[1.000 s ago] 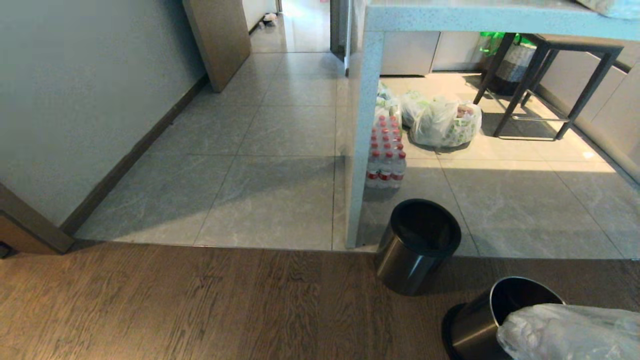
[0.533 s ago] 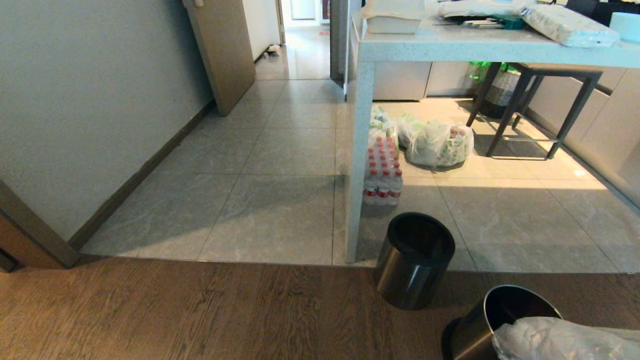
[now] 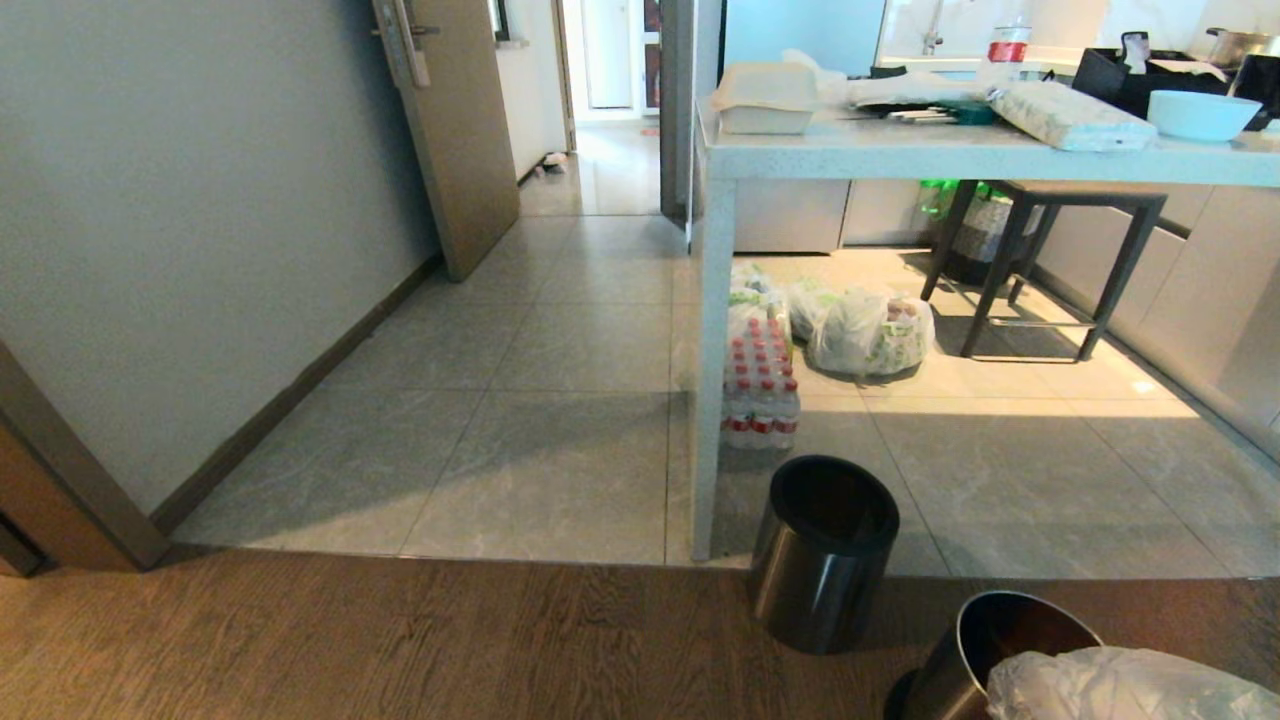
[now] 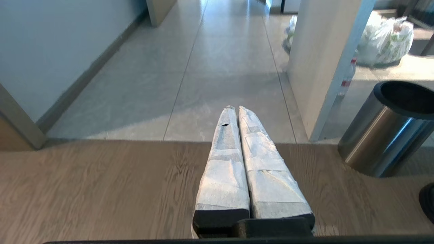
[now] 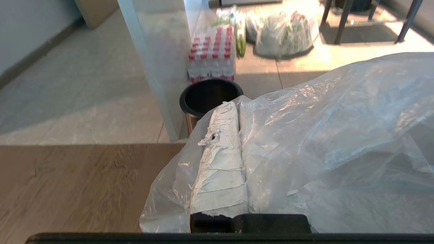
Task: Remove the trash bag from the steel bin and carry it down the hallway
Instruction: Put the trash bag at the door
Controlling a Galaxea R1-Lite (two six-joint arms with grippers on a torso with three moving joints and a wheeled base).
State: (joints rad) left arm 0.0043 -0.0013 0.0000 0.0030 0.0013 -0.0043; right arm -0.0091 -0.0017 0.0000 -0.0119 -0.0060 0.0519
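Crinkled trash bag (image 5: 325, 142) is clamped in the closed right tool (image 5: 237, 112); left tool (image 4: 236, 109) closed, empty.

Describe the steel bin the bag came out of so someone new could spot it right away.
Start at the pale stone counter and follow its near leg down to the wood floor. Two steel cylinders stand there; take the steel bin nearer the robot, beside the trash bag. Its inside is shiny metal, while the neighbouring bin is matte black inside.

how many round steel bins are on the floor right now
2: a black-lined round steel bin beside the white table leg, and a shiny-lined steel bin nearer, partly behind the translucent trash bag.
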